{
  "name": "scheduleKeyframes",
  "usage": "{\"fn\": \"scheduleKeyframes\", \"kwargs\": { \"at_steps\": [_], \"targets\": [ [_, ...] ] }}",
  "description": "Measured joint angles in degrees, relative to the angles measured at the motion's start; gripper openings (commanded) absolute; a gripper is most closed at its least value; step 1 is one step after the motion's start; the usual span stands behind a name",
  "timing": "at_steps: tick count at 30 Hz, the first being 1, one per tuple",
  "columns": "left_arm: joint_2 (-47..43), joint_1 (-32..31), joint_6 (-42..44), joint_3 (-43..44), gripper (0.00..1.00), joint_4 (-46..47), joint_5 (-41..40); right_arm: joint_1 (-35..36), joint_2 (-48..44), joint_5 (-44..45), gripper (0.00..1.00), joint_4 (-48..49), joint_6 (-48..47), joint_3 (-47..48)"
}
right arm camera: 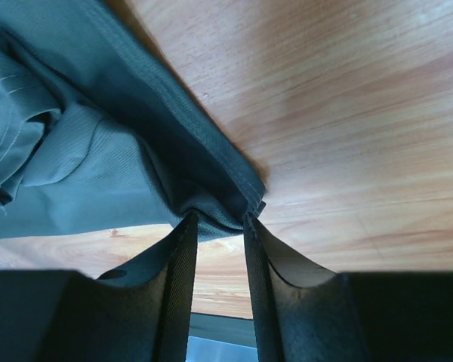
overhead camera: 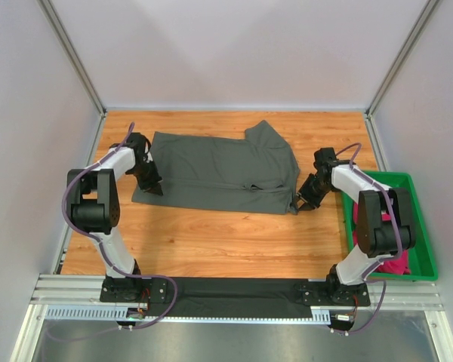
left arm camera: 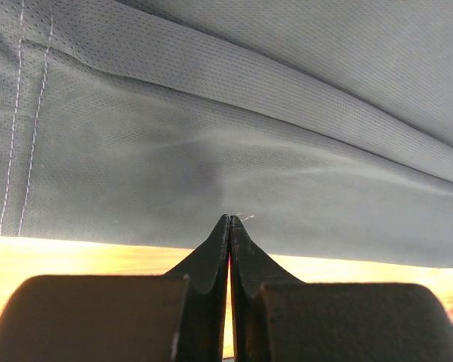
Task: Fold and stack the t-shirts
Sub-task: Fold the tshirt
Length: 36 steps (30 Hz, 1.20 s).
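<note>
The dark grey t-shirt point(overhead camera: 219, 170) lies spread and partly folded across the far half of the wooden table. My left gripper point(overhead camera: 149, 185) rests at the shirt's near-left corner. In the left wrist view this gripper point(left arm camera: 230, 219) is shut, its tips against the grey cloth point(left arm camera: 249, 113); whether cloth is pinched does not show. My right gripper point(overhead camera: 306, 202) is at the shirt's near-right corner. In the right wrist view it point(right arm camera: 219, 220) is open, with the bunched hem of the shirt point(right arm camera: 75, 151) lying between its fingertips. The magenta-pink t-shirt point(overhead camera: 396, 264) sits crumpled in the tray.
A green plastic tray point(overhead camera: 426, 226) stands at the table's right edge, beside the right arm. White walls with metal posts close in the table on three sides. Bare wood point(overhead camera: 211, 241) stretches between the shirt and the arm bases.
</note>
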Motion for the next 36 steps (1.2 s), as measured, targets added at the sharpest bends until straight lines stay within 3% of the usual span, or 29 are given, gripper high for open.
{"fn": "scheduleKeyframes", "kwargs": {
  "at_steps": [17, 20, 26, 36],
  "targets": [
    [1.9, 0.2, 0.3, 0.0, 0.04, 0.0, -1.2, -3.7, 0.6, -2.4, 0.34, 2.8, 0.5, -5.2],
    [2.6, 0.7, 0.4, 0.0, 0.03, 0.0, -1.3, -3.8, 2.0, -4.1, 0.29, 3.6, 0.2, -4.7],
    [3.0, 2.3, 0.4, 0.0, 0.03, 0.0, -0.6, -3.8, 3.6, -4.7, 0.02, 3.8, -0.8, -3.7],
    [2.6, 2.8, 0.4, -1.1, 0.04, 0.2, 1.5, -3.4, -1.1, 6.0, 0.02, -0.1, -3.9, -5.2]
  ]
}}
